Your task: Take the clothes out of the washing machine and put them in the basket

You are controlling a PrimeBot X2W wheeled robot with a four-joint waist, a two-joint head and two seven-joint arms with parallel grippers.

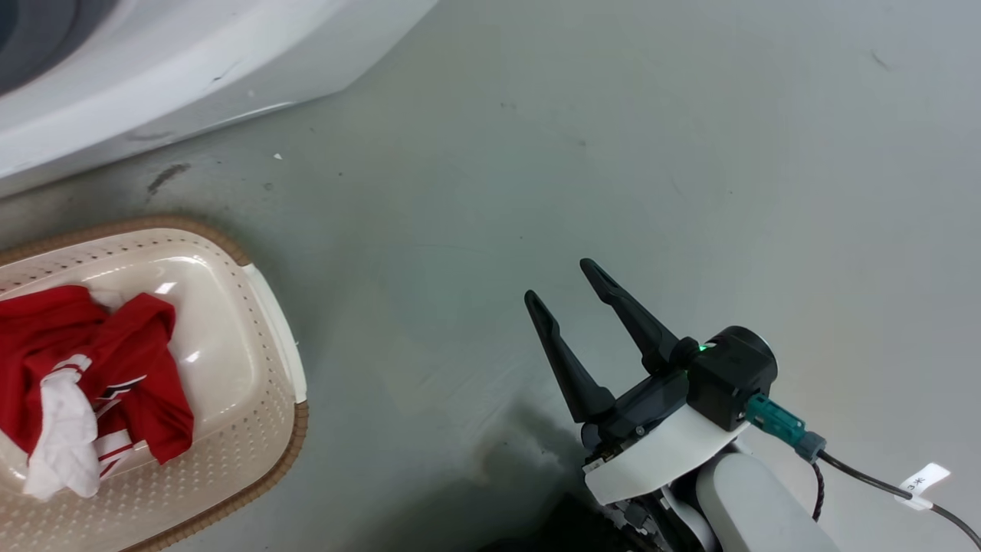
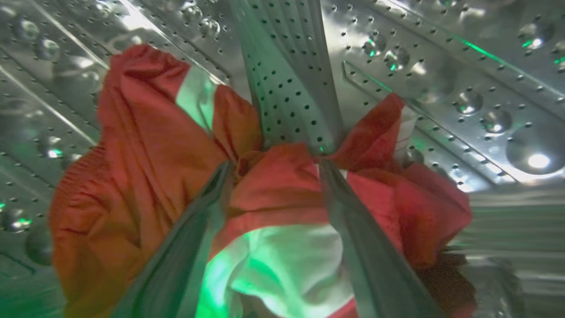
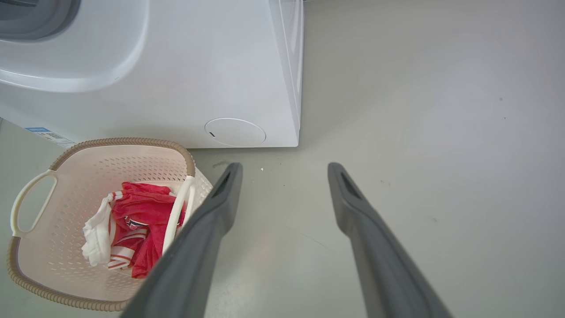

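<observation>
Inside the perforated steel drum point(image 2: 441, 66) of the washing machine point(image 3: 198, 66), red clothes point(image 2: 154, 145) with white panels lie bunched against a drum rib. My left gripper point(image 2: 274, 165) is open, its two fingers straddling a red and white fold of the fabric. The cream basket point(image 1: 230, 307) with a brown rim stands on the floor in front of the washing machine point(image 1: 153, 69) and holds more red and white clothes point(image 1: 130, 345). My right gripper point(image 1: 559, 280) hovers open and empty over the floor, right of the basket point(image 3: 123, 142) and its clothes point(image 3: 141, 207).
The washer's white front panel with a round service cap point(image 3: 235, 131) stands just behind the basket. Grey floor point(image 1: 690, 153) stretches to the right of the machine. A cable with a white tag point(image 1: 923, 483) trails from my right wrist.
</observation>
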